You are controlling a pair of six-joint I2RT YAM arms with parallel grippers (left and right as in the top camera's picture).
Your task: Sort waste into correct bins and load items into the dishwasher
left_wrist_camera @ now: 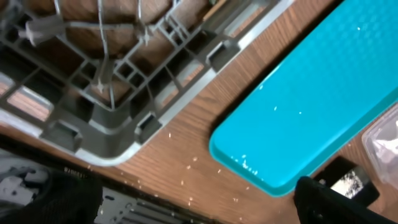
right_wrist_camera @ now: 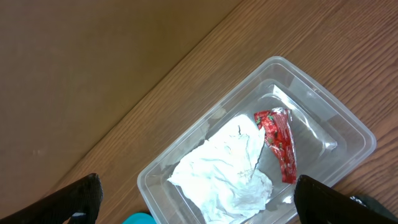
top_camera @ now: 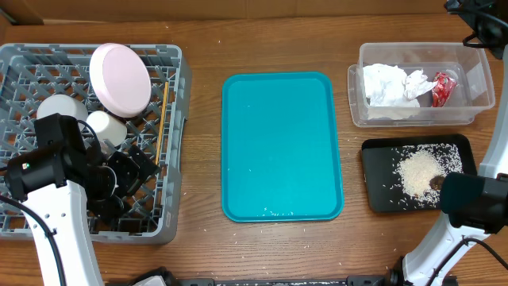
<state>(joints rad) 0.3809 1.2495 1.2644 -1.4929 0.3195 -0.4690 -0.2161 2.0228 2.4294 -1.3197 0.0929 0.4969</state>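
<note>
Two sets of jaws stand spread, empty. Under the left jaws, the square grey plastic dish rack (top_camera: 24,59) holds a round white plate (top_camera: 119,78) and thin wooden chopsticks (top_camera: 163,111). Ahead of the right jaws, the clear rectangular plastic tub (right_wrist_camera: 336,124) holds crumpled white paper napkins (right_wrist_camera: 224,168) and a crinkled red wrapper (right_wrist_camera: 277,140); whitish rice-like scraps (top_camera: 419,171) lie in the shallow black tray (top_camera: 379,195) nearby. Brown wooden surface (top_camera: 198,48).

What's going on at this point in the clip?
Sorting looks nearly done. Napkins and red wrapper lie in the clear tub, rice scraps on the black tray, and the plate and smaller white dishes stand in the grey rack. The left gripper hovers over the rack and the right gripper over the tub, jaws open, holding nothing.
</note>
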